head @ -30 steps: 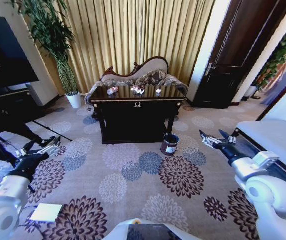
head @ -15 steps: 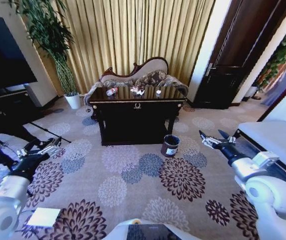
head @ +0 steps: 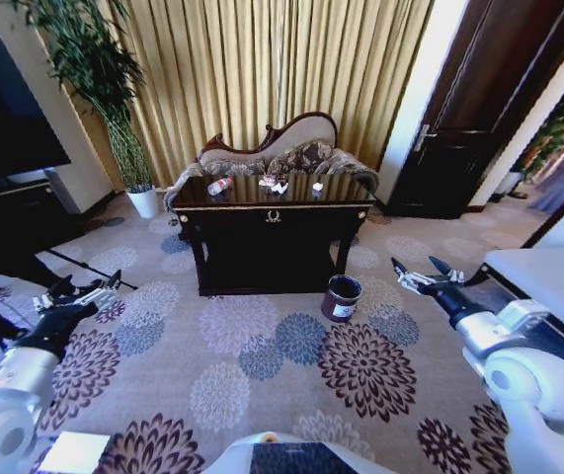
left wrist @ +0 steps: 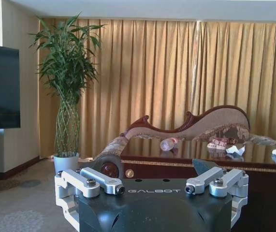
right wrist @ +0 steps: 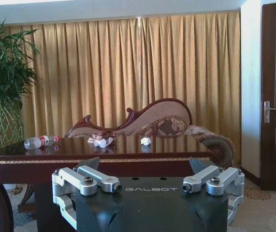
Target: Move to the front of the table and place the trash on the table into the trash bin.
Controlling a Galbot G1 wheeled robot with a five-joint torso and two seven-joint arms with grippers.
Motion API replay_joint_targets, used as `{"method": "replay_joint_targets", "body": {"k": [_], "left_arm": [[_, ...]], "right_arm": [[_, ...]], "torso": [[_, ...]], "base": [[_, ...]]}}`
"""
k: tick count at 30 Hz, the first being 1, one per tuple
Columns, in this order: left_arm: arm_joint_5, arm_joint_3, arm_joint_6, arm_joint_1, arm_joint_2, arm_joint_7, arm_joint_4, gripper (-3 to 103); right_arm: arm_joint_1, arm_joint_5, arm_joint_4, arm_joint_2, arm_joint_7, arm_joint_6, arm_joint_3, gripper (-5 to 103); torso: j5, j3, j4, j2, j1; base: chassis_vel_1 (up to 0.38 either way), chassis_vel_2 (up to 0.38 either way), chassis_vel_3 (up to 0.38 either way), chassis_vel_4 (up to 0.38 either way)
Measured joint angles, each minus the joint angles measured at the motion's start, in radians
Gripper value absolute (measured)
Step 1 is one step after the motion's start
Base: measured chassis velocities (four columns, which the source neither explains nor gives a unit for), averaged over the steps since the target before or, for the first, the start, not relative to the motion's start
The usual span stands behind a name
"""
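Observation:
The dark glossy table [head: 273, 211] stands ahead across the flowered carpet. On its top lie a clear bottle [head: 219, 185] with a red cap, a reddish wrapper [head: 268, 180] and crumpled white paper [head: 316, 187]. The dark trash bin [head: 342, 297] sits on the floor by the table's front right leg. My left gripper [head: 77, 295] hangs open low at the left, and my right gripper [head: 420, 276] hangs open at the right; both are far from the table. The left wrist view shows the bottle [left wrist: 169, 143] beyond the open left gripper [left wrist: 152, 183]. The right wrist view shows the bottle [right wrist: 38, 141] beyond the open right gripper [right wrist: 147, 181].
A carved sofa [head: 283, 148] sits behind the table before gold curtains. A tall plant in a white pot [head: 144, 198] and a dark TV [head: 5, 104] stand at the left. A dark door [head: 459, 148] is at the right. A white sheet [head: 69, 450] lies on the carpet near me.
The whole head view has shifted: the table and bin now look slightly larger and nearer, so the camera has moved toward them. Both arms keep the same pose.

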Motion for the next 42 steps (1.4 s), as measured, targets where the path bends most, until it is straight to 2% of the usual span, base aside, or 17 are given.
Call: {"method": "replay_joint_targets", "body": {"k": [42], "left_arm": [[0.002,0.004,-0.001,0.003,0.000,0.001,-0.008,100]], "right_arm": [[0.006,-0.010,-0.011,0.005,-0.007,0.006,-0.011,100]], "torso": [[0.0000,0.000,0.0001,0.000,0.000]], "base": [[-0.173,0.176,0.174,-0.168]]}}
